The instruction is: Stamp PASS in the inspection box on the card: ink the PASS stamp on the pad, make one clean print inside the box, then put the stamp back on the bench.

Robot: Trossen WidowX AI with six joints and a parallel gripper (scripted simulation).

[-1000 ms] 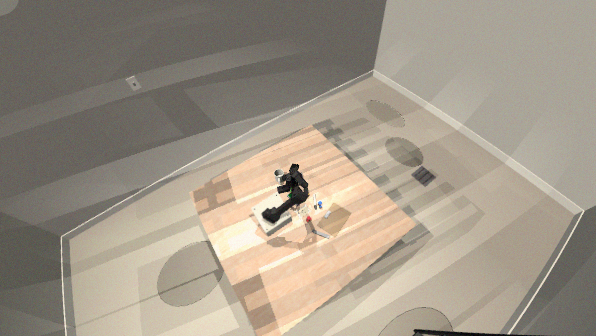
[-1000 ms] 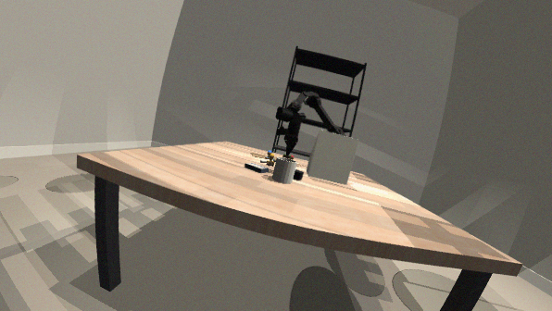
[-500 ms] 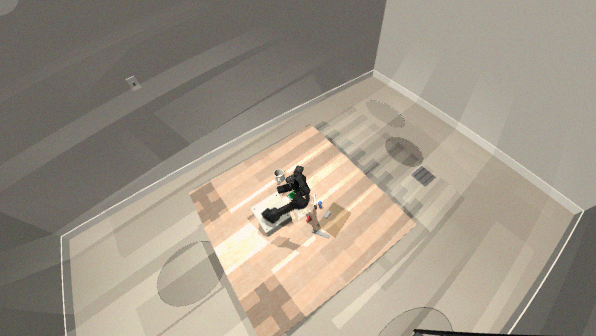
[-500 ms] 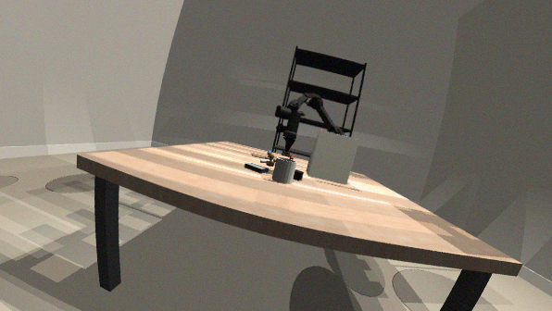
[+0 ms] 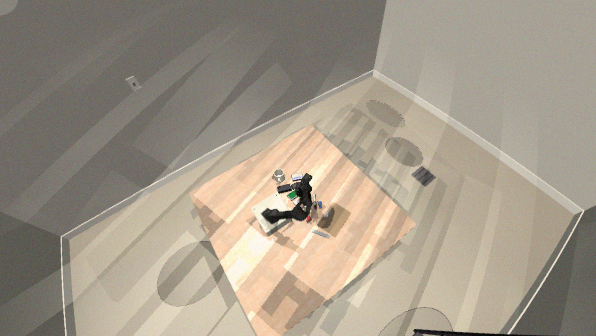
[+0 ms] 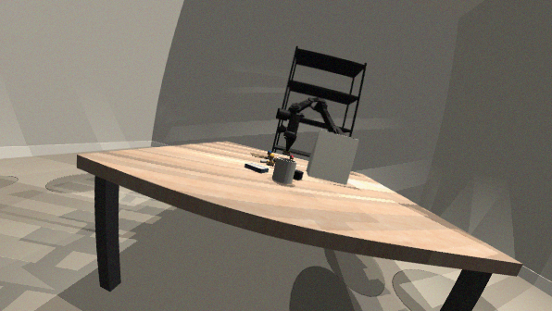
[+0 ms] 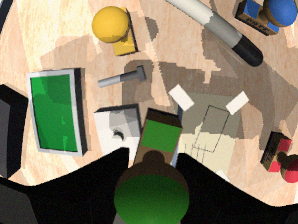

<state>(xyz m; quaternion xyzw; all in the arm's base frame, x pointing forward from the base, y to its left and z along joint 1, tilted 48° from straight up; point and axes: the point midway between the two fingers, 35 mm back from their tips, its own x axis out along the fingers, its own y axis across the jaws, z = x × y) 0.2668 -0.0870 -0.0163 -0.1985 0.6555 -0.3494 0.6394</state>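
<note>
My gripper [image 7: 153, 158] [image 6: 288, 151] is shut on the green-knobbed stamp [image 7: 152, 192], which has a wooden block with a green top label. The stamp is above the bench, between the white block and the card in the wrist view; its printing face is hidden. The card [image 7: 224, 159] is beige, lies right of the stamp and is partly shaded. The inspection box [image 7: 202, 126] is a thin outline on it, with no print visible inside. The green ink pad [image 7: 55, 112] [image 5: 292, 195] lies to the left in a grey frame. The lettering of the held stamp cannot be read.
A yellow stamp [image 7: 110, 24], a blue stamp [image 7: 280, 11] and a red stamp [image 7: 291, 167] surround the area. A marker [image 7: 215, 25], a bolt-like piece [image 7: 122, 78], a white block [image 7: 107, 135] and a black box [image 7: 10, 130] lie nearby. A grey mug [image 6: 283, 171] [image 5: 279, 175] stands beyond.
</note>
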